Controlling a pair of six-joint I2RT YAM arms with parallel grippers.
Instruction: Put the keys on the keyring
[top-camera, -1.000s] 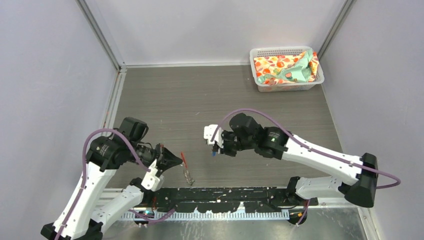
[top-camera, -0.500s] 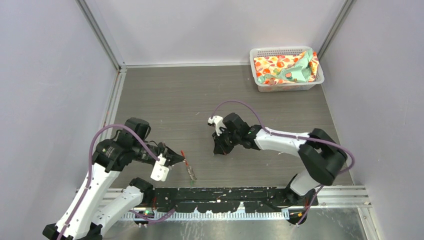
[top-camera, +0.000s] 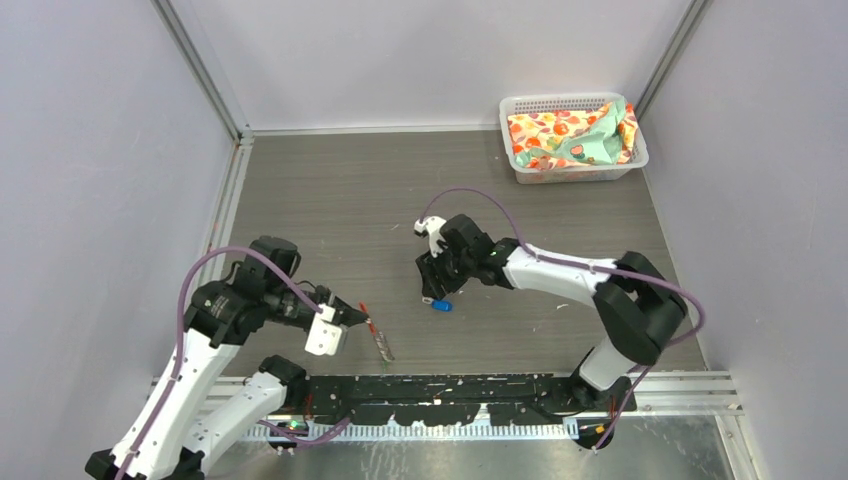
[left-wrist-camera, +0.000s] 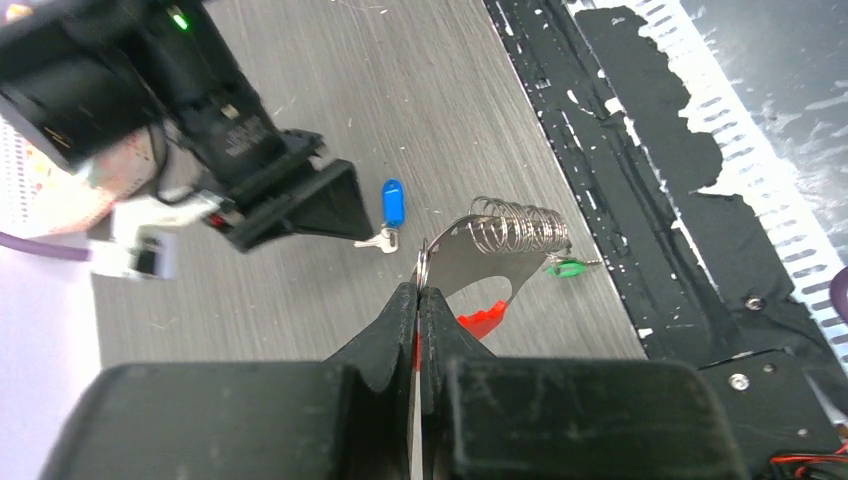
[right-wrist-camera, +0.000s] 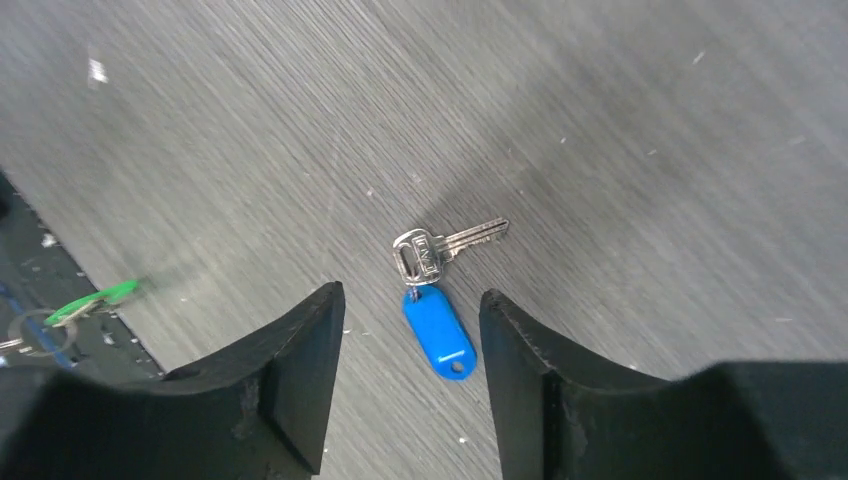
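Observation:
The blue key, a blue plastic tag with a silvery blade, lies flat on the table between the fingers of my right gripper, which is open and touches nothing. From above, the blue key sits just below the right gripper. My left gripper is shut on the keyring, a silvery wire coil with a red tag. The green key rests at the coil's far end; I cannot tell whether it is threaded on. The left gripper holds the keyring well above the table.
A white basket with colourful cloth stands at the back right. A black rail runs along the table's near edge, close to the keyring. Grey walls close in on both sides.
My right gripper came down to the table and opened over the blue key, which lies on the surface. The left arm and the keyring have barely shifted.

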